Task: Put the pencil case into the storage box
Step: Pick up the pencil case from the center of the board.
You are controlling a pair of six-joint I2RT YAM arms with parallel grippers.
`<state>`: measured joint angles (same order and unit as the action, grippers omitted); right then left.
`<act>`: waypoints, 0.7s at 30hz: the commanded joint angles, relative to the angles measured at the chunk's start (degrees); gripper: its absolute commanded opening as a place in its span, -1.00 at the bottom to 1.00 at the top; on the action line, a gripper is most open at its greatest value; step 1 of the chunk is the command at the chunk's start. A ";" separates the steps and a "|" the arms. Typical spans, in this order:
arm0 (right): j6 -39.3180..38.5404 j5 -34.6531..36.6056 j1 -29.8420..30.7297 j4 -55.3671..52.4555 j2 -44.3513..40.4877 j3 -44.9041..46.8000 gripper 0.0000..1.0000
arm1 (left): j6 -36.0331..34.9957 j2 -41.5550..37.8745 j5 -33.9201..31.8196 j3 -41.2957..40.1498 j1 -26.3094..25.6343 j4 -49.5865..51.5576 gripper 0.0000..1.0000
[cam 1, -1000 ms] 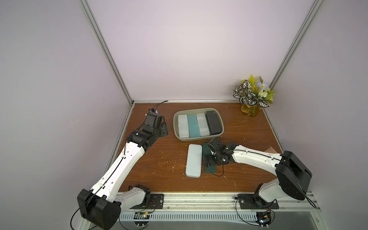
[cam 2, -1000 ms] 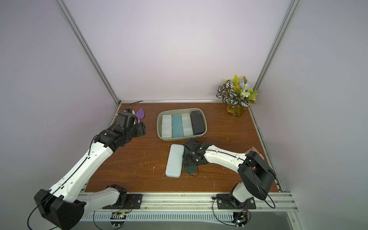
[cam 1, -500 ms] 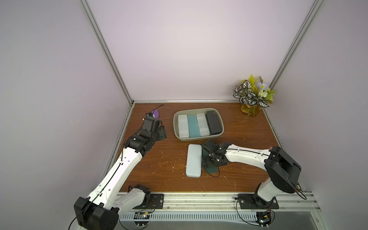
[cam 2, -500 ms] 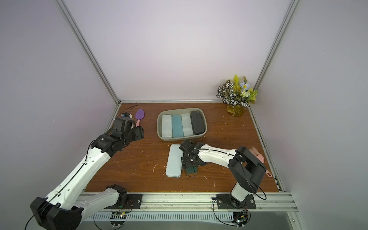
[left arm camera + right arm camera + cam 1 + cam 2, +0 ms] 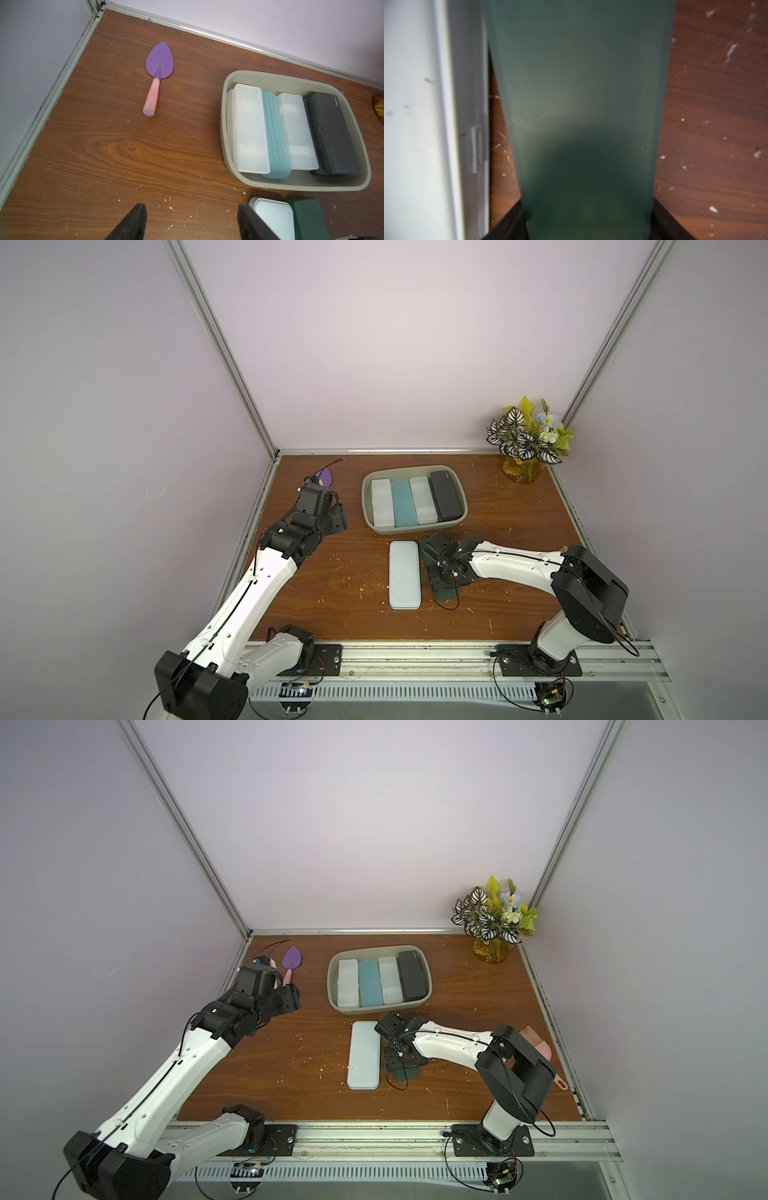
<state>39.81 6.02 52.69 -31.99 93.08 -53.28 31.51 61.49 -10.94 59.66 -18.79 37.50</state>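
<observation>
The grey-green storage box [image 5: 415, 529] [image 5: 374, 1009] [image 5: 224, 128] holds several pencil cases side by side. In front of it on the table lie a pale blue pencil case [image 5: 404, 574] [image 5: 364, 1054] [image 5: 409, 104] and, right beside it, a dark green pencil case [image 5: 446, 594] [image 5: 405, 1074] [image 5: 581, 83]. My right gripper [image 5: 442, 572] [image 5: 588, 207] is low over the green case, its fingers pressed against both long sides, and the case still rests on the table. My left gripper [image 5: 332, 518] [image 5: 192, 209] hangs open and empty left of the box.
A purple trowel with a pink handle [image 5: 291, 959] [image 5: 159, 62] lies near the back left corner. A potted plant [image 5: 525, 443] stands at the back right. A pink brush [image 5: 536, 1040] lies behind the right arm's elbow. Walls close in three sides.
The right gripper's jaws have closed in from wide open onto the green case. The left arm has drawn back a little toward the front left.
</observation>
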 commanded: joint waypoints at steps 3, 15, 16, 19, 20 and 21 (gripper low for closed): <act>-1.32 -0.79 1.34 -6.23 -5.78 1.70 0.16 | 0.21 -0.32 0.22 -1.12 0.59 0.39 0.40; -3.93 0.61 1.44 -23.73 -22.42 -7.73 0.12 | 0.55 0.26 -0.05 -1.26 0.59 0.30 0.40; -4.55 1.04 1.22 -23.67 -21.79 -9.82 0.13 | 0.70 0.25 0.02 -1.26 0.59 0.30 0.40; -7.35 2.41 -0.47 -23.48 -16.88 -17.06 0.18 | 0.92 0.21 0.29 -1.21 0.59 0.30 0.40; -8.63 2.99 -1.31 -23.10 -14.47 -19.95 0.19 | 0.92 0.12 0.38 -1.21 0.59 0.30 0.40; -9.59 3.29 -2.08 -22.67 -12.34 -22.30 0.19 | 0.93 -0.07 0.33 -1.28 0.58 0.36 0.40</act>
<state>34.24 6.17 52.36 -55.02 76.44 -69.78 31.70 61.52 -10.76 58.65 -18.76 37.47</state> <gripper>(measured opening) 0.739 0.701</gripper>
